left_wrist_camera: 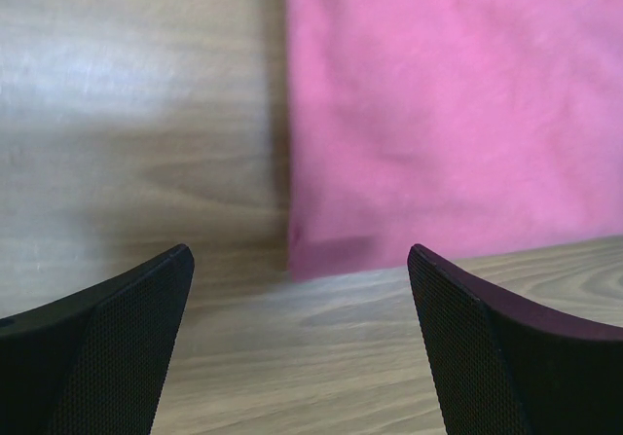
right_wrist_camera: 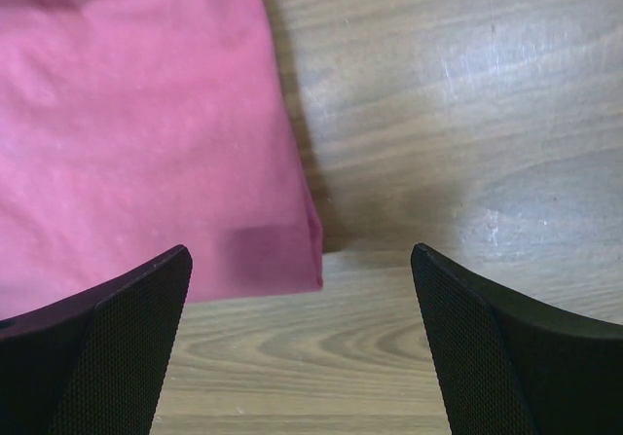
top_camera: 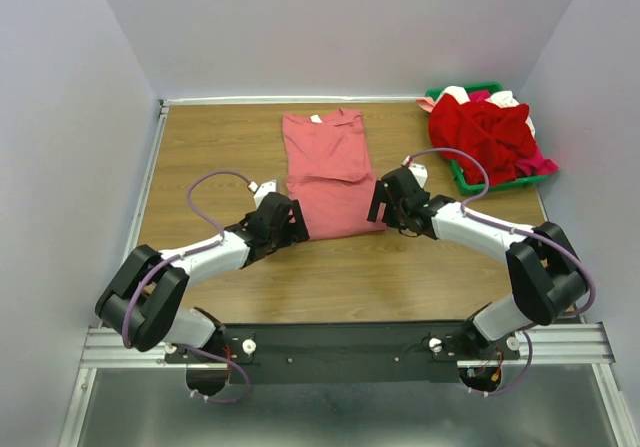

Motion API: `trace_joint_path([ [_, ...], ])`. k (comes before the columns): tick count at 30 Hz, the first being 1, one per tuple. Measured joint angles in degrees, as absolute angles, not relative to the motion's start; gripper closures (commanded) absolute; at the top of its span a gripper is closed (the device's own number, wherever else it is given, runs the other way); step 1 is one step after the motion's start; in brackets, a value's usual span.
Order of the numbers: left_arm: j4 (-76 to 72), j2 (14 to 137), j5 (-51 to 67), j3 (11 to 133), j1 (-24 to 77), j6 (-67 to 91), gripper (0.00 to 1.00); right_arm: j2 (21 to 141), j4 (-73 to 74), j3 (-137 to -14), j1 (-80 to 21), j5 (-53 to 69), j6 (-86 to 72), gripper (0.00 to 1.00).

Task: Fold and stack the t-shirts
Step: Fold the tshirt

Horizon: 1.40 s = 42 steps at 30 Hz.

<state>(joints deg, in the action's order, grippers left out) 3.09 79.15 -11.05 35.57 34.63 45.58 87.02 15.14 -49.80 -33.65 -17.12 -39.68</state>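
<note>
With the left gripper (left_wrist_camera: 299,260) and right gripper (right_wrist_camera: 300,258) wide open and empty, the pink tee (top_camera: 325,172) just ahead lies part-folded; the heaped tees (top_camera: 485,132) wait.

Left gripper (left_wrist_camera: 299,252) fingers (left_wrist_camera: 117,347) spread wide, empty. Right gripper (right_wrist_camera: 301,252) likewise. Both arms reach forward, wrists angled inward.

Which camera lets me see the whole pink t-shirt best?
The top external view: it shows the entire salmon-pink t-shirt lying on the table, collar to hem. The left wrist view catches only one bottom corner, the right wrist view the other.
</note>
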Motion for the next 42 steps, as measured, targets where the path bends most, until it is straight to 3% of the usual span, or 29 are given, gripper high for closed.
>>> trace_joint_path([
  [5, 0.7, 78.5, -10.8, 33.2, 34.7, 47.5, 0.04, 87.6, 15.1, -49.1, -33.6, -16.9, -40.2, 0.09],
  [15, -0.6, 78.9, -10.8, 32.2, 35.0, 49.3, 0.37, 91.2, 15.0, -48.1, -33.6, -16.9, -40.9, 0.20],
  [22, -2.4, 81.5, -10.9, 33.0, 35.3, 49.6, 0.53, 92.4, 13.9, -48.3, -33.6, -17.3, -40.9, 0.52],
  [23, -2.7, 82.2, -10.9, 33.4, 35.4, 49.6, 0.56, 92.4, 13.6, -48.2, -33.6, -17.2, -41.1, 0.57],
  [25, -3.2, 83.2, -10.9, 33.8, 35.5, 49.6, 0.74, 92.5, 13.1, -48.0, -33.6, -17.0, -41.3, 0.70],
  [27, -3.4, 83.9, -10.9, 34.0, 35.7, 49.7, 0.98, 92.3, 12.4, -47.4, -33.6, -16.7, -41.3, 0.76],
  [32, -3.8, 85.2, -10.8, 34.5, 36.3, 50.2, 1.00, 90.1, 9.5, -44.2, -33.6, -15.9, -42.0, 0.96],
  [42, -1.4, 84.1, -12.8, 34.5, 45.0, 52.9, 1.00, 78.5, 10.0, -34.3, -34.0, -13.6, -42.0, 1.00],
])
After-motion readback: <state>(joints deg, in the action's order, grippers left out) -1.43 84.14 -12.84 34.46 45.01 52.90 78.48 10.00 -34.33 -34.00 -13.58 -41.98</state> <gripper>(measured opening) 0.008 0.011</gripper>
